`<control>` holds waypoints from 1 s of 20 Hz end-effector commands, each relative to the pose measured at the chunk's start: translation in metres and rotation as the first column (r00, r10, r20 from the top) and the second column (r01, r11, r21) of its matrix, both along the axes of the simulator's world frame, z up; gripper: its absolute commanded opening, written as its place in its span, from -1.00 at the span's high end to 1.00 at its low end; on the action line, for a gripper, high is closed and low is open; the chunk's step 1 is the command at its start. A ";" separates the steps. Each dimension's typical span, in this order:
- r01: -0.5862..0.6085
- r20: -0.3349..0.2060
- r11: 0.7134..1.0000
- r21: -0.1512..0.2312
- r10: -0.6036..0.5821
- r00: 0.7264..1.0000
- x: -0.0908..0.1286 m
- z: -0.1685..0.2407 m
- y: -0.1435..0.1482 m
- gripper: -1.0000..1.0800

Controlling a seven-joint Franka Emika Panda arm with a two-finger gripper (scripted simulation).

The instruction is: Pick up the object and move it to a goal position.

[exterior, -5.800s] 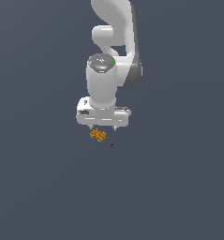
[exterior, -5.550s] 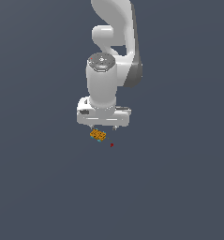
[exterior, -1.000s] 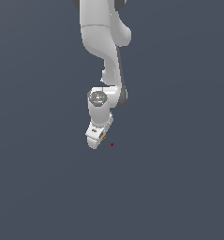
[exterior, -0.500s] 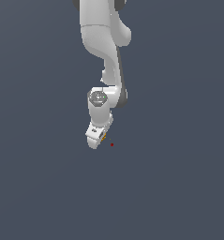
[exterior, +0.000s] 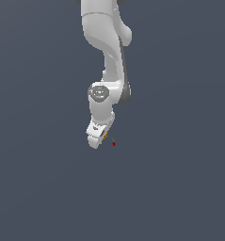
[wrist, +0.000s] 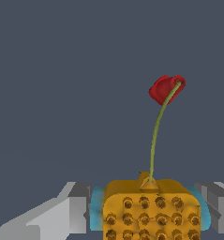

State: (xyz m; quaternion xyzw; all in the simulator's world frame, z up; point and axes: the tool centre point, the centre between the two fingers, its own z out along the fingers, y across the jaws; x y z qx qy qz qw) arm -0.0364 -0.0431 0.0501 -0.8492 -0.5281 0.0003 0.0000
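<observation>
Orange object (wrist: 151,208) between hand (wrist: 148,211) fingers (wrist: 71,211)

Open grey space on every side of the gripper (exterior: 99,139) in the exterior view; nothing else stands anywhere around it. Only items close by: the orange studded object (wrist: 151,210) clamped between the grey fingers (wrist: 71,213), filling the gap between them, and its red flower head (exterior: 114,143) just off the gripper toward the exterior view's right, joined to the object. In the wrist view a thin green stem (wrist: 155,136) runs from the object up to its red flower head; the rest of that view is bare grey. The arm (exterior: 107,52) itself occupies the space above the gripper.
</observation>
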 end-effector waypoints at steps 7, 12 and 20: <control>-0.001 0.001 1.000 0.001 0.001 1.000 0.020 0.073 0.016 1.00; -0.002 0.001 1.000 0.002 0.002 1.000 0.035 0.126 0.027 1.00; -0.001 0.001 1.000 0.002 0.001 1.000 0.057 0.197 0.041 1.00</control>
